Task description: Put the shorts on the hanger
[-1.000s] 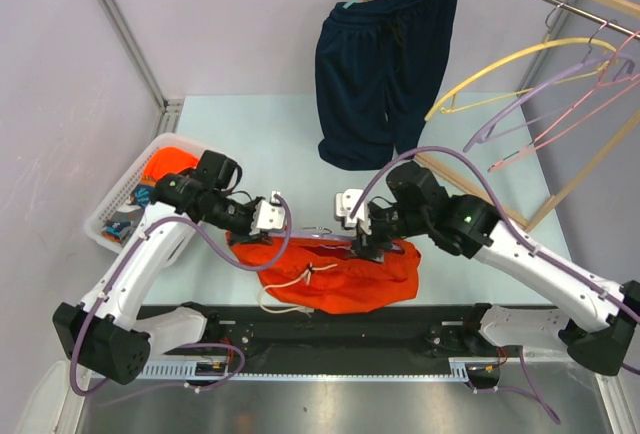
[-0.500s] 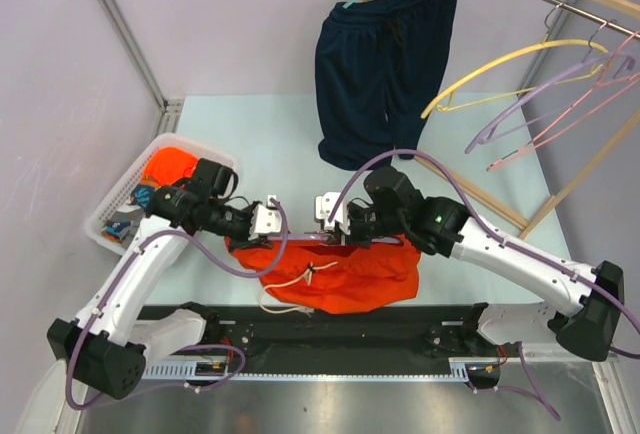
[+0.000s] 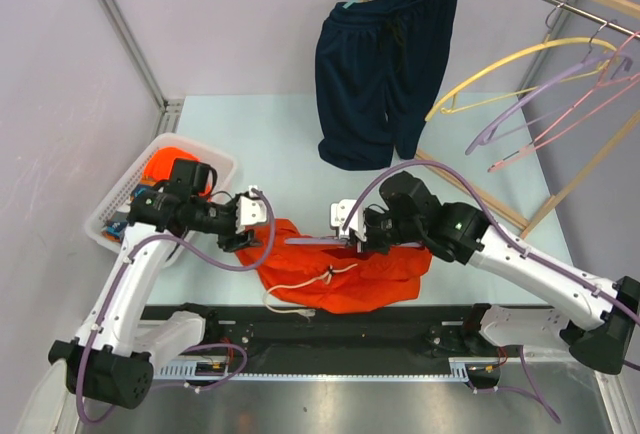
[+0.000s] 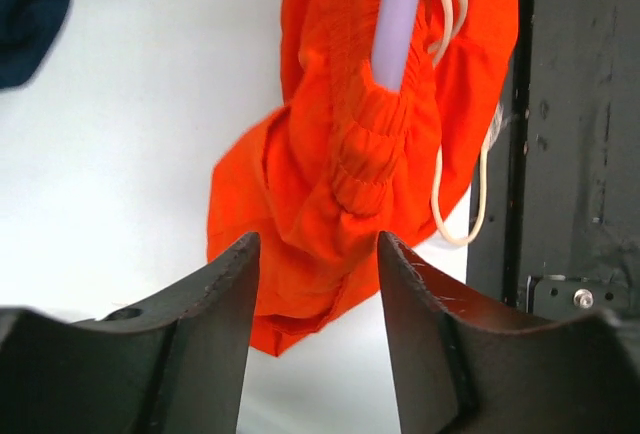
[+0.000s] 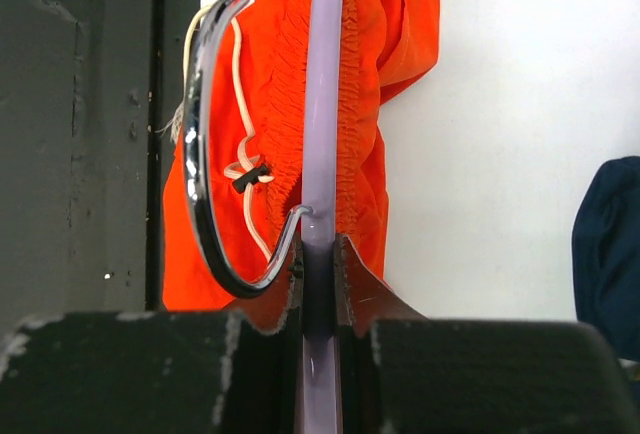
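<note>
While the right gripper [image 5: 320, 254] is clenched on the hanger [image 5: 322, 104]: I have the lavender bar pinched right beside its metal hook [image 5: 205, 154], which keeps it level and stiff enough for cloth to be worked onto it.
Orange shorts [image 3: 350, 279]: bunched on the worktop [image 3: 270, 134], with the gathered waistband [image 4: 360, 144] turned up toward the hanger.
Hanger against the shorts: it lies along the waistband. In the left wrist view its end disappears into the elastic gathers, so I take that arm to be threaded in.
My left gripper [image 4: 318, 254]: released, jaws spread and holding nothing, at the left end of the shorts just off the waistband. I judge it is placed there to take a bite of the elastic.
White drawstring [image 3: 300, 279]: it trails from the middle of the shorts, close by the hook, where it could snag.
Step in hand: by my reading, drawing the waistband further along the hanger. I cannot tell whether the other hanger arm is covered.
Dark navy shorts [image 3: 385, 64]: hung well beyond the orange shorts, out of the way.
</note>
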Available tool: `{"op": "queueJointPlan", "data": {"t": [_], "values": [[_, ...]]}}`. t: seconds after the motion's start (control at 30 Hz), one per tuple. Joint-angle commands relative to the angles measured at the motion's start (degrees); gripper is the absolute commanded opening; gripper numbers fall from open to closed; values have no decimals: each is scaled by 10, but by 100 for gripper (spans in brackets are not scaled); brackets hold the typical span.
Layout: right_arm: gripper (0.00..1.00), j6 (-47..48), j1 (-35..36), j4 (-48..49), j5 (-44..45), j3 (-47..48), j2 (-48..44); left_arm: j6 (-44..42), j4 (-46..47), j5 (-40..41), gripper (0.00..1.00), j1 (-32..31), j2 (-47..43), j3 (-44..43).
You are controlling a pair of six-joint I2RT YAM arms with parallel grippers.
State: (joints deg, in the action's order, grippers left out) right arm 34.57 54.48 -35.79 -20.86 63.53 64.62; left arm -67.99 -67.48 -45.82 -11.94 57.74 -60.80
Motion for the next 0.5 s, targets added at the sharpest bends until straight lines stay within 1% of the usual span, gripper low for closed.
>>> {"op": "queueJointPlan", "data": {"t": [0.0, 0.07, 0.1, 0.13, 0.2, 0.23, 0.27, 0.3, 0.47], "values": [[0, -11, -2, 11, 13, 17, -8, 69, 27, -71, 56, -15, -9, -51], [0, -16, -2, 13, 14, 22, 1, 89, 47, -65, 56, -36, -10, -63], [0, -18, -2, 15, 15, 26, 2, 123, 58, -54, 56, -64, -17, -59], [0, -18, -2, 17, 14, 27, 4, 143, 91, -44, 56, -77, -21, -55], [0, -20, -2, 20, 14, 30, 9, 168, 111, -18, 54, -111, -29, -42], [0, -21, -2, 18, 15, 34, 10, 175, 128, -9, 52, -121, -32, -37], [0, -21, -3, 18, 15, 34, 11, 176, 130, 2, 47, -129, -31, -35], [0, -21, -3, 17, 15, 35, 12, 176, 132, 14, 45, -141, -30, -33], [0, -21, -4, 17, 16, 39, 10, 187, 136, 32, 35, -157, -11, -30]]}}
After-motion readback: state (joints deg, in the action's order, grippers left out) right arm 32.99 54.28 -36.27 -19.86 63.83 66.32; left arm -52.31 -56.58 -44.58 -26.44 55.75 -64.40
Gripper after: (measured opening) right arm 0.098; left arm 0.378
